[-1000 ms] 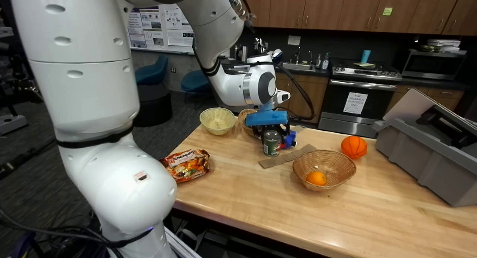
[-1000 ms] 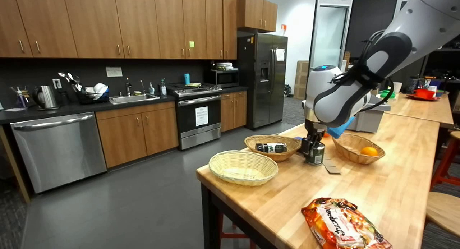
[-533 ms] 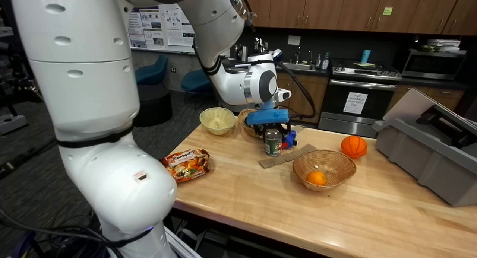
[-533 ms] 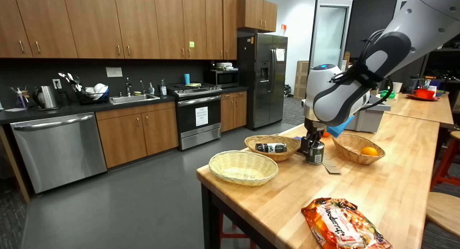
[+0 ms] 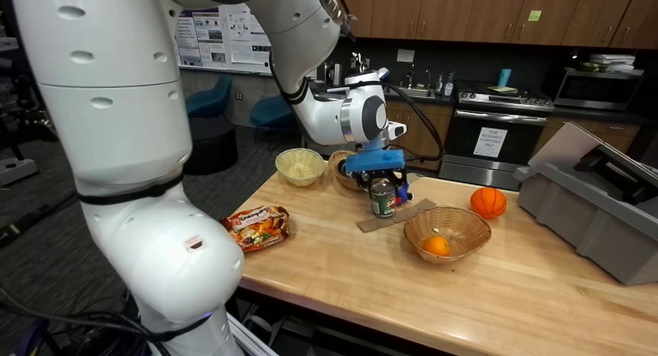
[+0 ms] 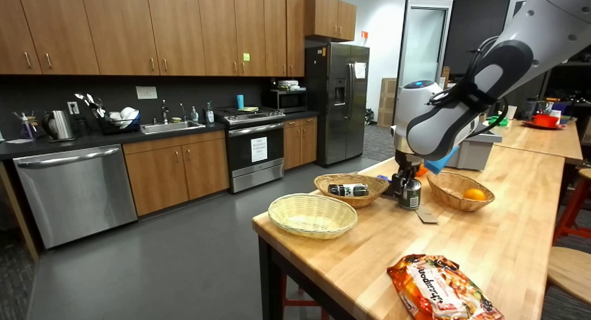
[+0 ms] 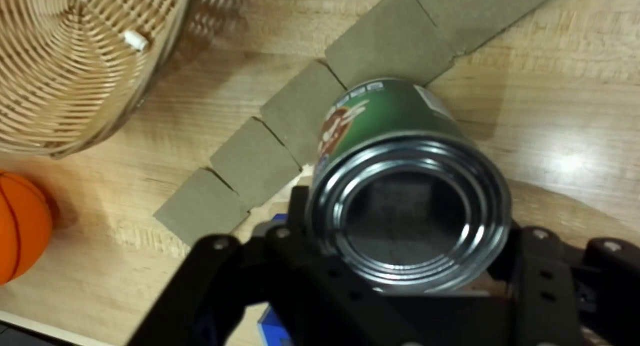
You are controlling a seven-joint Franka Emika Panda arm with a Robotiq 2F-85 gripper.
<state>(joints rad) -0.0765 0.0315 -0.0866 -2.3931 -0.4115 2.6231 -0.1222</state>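
Note:
My gripper [image 5: 383, 190] is shut on a green-labelled metal can [image 5: 383, 204]. The can also shows in an exterior view [image 6: 410, 198], with the gripper [image 6: 407, 187] around its upper part. In the wrist view the can's shiny lid [image 7: 405, 221] sits between the black fingers [image 7: 299, 211], and the can looks a little tilted. A strip of cardboard [image 7: 255, 161] lies on the table beside and partly behind the can. A blue object [image 5: 402, 193] is just behind the gripper, partly hidden. I cannot tell whether the can's base touches the table.
A wicker basket [image 5: 470, 232] holds an orange [image 5: 436, 245]. Another basket [image 6: 358, 202] holds a black bottle [image 6: 348, 190]. A pale yellow basket [image 6: 312, 214] stands at the corner. An orange ball [image 5: 488, 202], a grey bin [image 5: 581, 227] and a noodle pack [image 5: 259, 227] are on the table.
My gripper and the can have moved together a short way toward the cardboard strip and the basket with the orange. The can has tilted slightly. Other things have stayed put.

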